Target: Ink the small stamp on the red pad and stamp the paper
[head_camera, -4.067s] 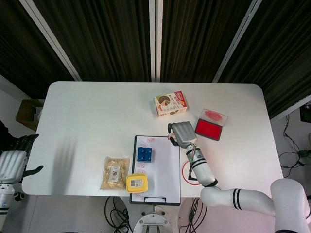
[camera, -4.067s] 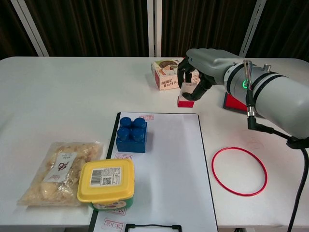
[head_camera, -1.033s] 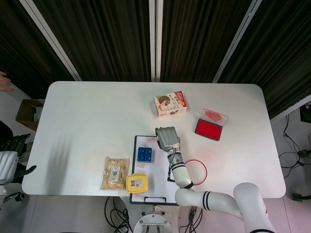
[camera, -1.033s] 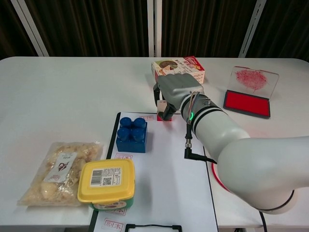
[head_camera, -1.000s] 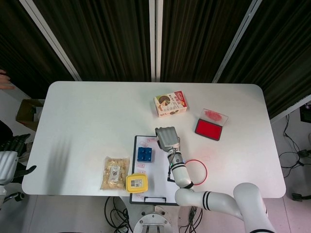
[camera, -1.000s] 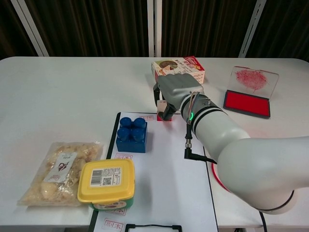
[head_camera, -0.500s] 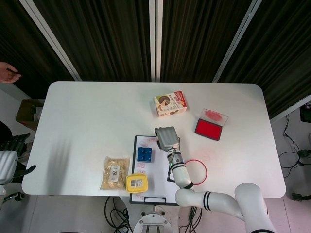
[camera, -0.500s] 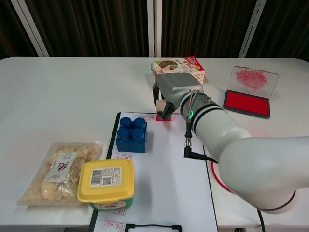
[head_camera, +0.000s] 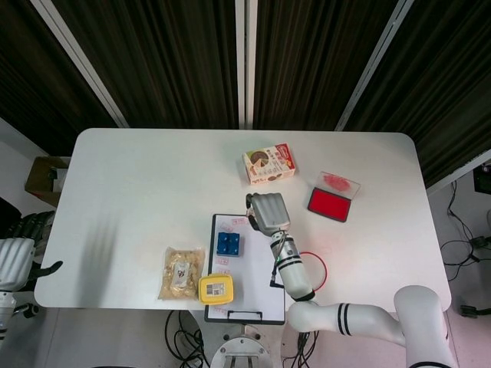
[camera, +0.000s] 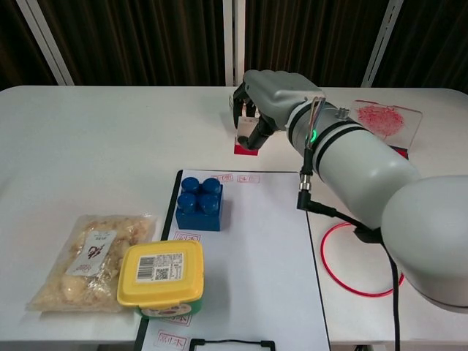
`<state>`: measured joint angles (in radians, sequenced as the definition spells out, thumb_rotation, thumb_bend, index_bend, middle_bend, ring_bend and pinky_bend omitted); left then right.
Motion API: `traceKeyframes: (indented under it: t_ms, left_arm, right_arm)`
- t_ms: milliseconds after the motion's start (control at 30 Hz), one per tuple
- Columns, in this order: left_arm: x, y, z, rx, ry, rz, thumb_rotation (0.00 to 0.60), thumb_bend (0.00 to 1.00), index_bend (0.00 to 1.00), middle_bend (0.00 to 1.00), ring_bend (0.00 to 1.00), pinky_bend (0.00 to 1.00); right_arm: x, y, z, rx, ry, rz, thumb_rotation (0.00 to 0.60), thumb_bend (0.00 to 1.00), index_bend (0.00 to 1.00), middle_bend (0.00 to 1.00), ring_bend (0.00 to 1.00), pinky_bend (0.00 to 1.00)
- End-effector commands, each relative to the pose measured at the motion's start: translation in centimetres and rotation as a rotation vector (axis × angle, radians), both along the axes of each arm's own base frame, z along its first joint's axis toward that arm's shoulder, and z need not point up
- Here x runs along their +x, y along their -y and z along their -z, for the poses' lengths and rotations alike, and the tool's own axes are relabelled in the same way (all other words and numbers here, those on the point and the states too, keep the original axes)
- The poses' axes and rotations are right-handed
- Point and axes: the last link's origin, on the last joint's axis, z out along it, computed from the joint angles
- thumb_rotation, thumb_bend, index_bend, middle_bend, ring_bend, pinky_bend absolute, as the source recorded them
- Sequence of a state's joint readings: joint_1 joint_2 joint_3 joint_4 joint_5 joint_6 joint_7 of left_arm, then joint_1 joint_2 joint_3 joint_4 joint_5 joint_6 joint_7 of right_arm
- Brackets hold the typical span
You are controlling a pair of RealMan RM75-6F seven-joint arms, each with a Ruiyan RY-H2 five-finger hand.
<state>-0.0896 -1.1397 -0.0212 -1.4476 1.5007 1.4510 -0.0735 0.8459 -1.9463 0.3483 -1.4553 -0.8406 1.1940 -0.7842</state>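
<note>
My right hand (camera: 272,99) grips the small stamp (camera: 246,139), a clear block with a red base, and holds it in the air just beyond the top edge of the paper (camera: 248,248). A red stamp mark (camera: 248,178) shows at the top of the sheet, beside older marks. From the head view the right hand (head_camera: 268,213) covers the stamp. The red pad (head_camera: 329,204) lies open to the right, its clear lid (head_camera: 337,182) behind it. My left hand (head_camera: 19,253) hangs off the table's left edge, holding nothing.
On the paper's left side stand a blue brick (camera: 199,203) and a yellow-lidded tub (camera: 161,274). A snack bag (camera: 91,259) lies left of them. A red ring (camera: 362,259) lies right of the paper. A printed box (head_camera: 269,164) sits behind the hand.
My right hand has lifted the stamp off the top of the paper and carried it up and away from me. A fresh red mark is left where the stamp stood.
</note>
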Motion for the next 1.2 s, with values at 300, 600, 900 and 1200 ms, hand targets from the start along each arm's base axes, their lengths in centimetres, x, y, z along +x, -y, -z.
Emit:
traceKeyframes:
  t_ms: [300, 600, 900, 1200]
  left_arm:
    - [0.6, 0.0, 0.6, -0.015, -0.006, 0.008, 0.600, 0.00, 0.11, 0.13, 0.12, 0.20]
    - [1.2, -0.4, 1.5, -0.033, -0.005, 0.018, 0.600, 0.00, 0.11, 0.13, 0.12, 0.20]
    - [1.4, -0.5, 1.8, -0.042, -0.008, 0.024, 0.600, 0.00, 0.11, 0.13, 0.12, 0.20]
    - [1.4, -0.5, 1.7, -0.037, -0.006, 0.030, 0.600, 0.00, 0.11, 0.13, 0.12, 0.20]
  right_arm:
    - [-8.5, -2.5, -6.4, 0.014, -0.113, 0.013, 0.600, 0.49, 1.00, 0.86, 0.91, 0.97]
    - [-16.1, -4.7, -8.1, 0.080, -0.178, 0.075, 0.600, 0.49, 1.00, 0.86, 0.91, 0.97]
    - [-18.7, -5.8, -7.1, 0.088, -0.174, 0.089, 0.600, 0.49, 1.00, 0.86, 0.91, 0.97]
    - [-18.9, -5.6, -6.3, 0.066, -0.164, 0.075, 0.600, 0.48, 0.97, 0.82, 0.91, 0.97]
